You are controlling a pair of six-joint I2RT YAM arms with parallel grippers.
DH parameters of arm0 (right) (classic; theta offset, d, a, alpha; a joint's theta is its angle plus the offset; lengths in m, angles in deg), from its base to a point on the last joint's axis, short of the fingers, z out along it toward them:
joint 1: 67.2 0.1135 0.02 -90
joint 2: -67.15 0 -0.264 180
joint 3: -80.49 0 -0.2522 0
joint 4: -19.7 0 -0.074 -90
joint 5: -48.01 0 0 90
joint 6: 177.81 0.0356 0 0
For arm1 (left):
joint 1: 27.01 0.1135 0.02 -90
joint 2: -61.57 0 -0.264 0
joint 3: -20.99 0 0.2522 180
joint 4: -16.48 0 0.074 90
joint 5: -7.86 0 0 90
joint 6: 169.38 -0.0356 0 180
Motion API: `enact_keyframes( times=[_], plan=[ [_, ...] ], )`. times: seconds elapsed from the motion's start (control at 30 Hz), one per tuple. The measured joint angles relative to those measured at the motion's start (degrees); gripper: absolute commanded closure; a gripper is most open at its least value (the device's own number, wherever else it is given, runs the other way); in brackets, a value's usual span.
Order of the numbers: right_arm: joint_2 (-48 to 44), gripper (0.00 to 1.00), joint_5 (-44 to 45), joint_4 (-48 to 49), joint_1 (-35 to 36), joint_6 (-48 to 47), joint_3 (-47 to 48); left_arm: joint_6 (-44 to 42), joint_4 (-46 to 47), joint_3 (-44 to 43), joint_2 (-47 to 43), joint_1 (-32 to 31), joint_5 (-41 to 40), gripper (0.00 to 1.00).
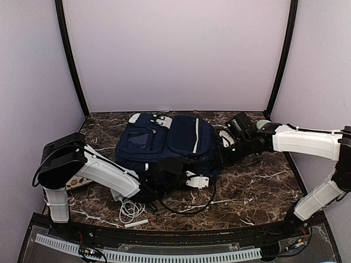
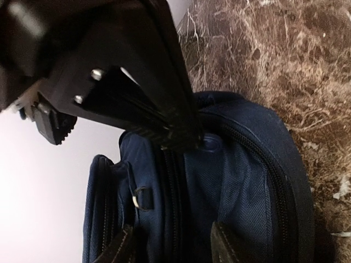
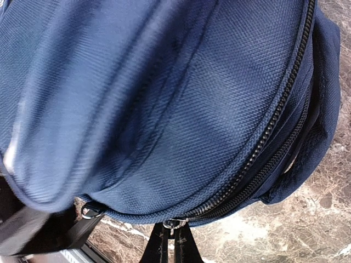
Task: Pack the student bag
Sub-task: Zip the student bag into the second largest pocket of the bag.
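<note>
Dark marble desk [image 1: 258, 186] carries the large navy fabric student bag [image 1: 164, 142] toward its far edge, right gripper [image 3: 171, 247] pressed together at a metal zip pull [image 3: 172, 223], left gripper [image 2: 173, 245] spread above the cloth, so the step looks like unzipping, next needing a steady pull.

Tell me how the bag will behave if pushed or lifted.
Likely floppy: the bag is soft woven cloth, bulging and creased. Lying flat and broad on the table, it should slide or bunch, not tip or roll. Lifted by one edge, it would probably sag.
</note>
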State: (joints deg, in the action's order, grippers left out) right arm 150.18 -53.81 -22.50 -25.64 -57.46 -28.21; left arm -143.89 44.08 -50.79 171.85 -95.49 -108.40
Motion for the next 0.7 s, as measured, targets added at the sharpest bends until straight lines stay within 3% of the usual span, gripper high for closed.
enact_keyframes(
  times=[0.1,0.17,0.2,0.5,0.7],
  plan=[
    [0.0,1.00,0.0,-0.1,-0.1,-0.1,0.0,-5.1,4.4,0.0,3.5,0.0,-2.3,0.69],
    [0.0,1.00,0.2,-0.6,-0.4,-0.2,0.1,-7.0,6.4,0.0,4.0,0.0,-3.3,0.92],
    [0.0,1.00,0.4,-1.0,-0.5,-0.2,0.3,-7.3,7.2,0.0,4.0,0.1,-3.7,0.99],
    [1.4,1.00,4.2,-6.4,-2.3,-2.4,5.0,-8.3,11.0,3.5,2.1,0.5,-3.6,1.00],
    [6.0,1.00,8.0,-14.3,-3.6,-6.6,13.7,2.6,-5.4,9.2,-12.1,1.1,3.7,1.00]
  ],
)
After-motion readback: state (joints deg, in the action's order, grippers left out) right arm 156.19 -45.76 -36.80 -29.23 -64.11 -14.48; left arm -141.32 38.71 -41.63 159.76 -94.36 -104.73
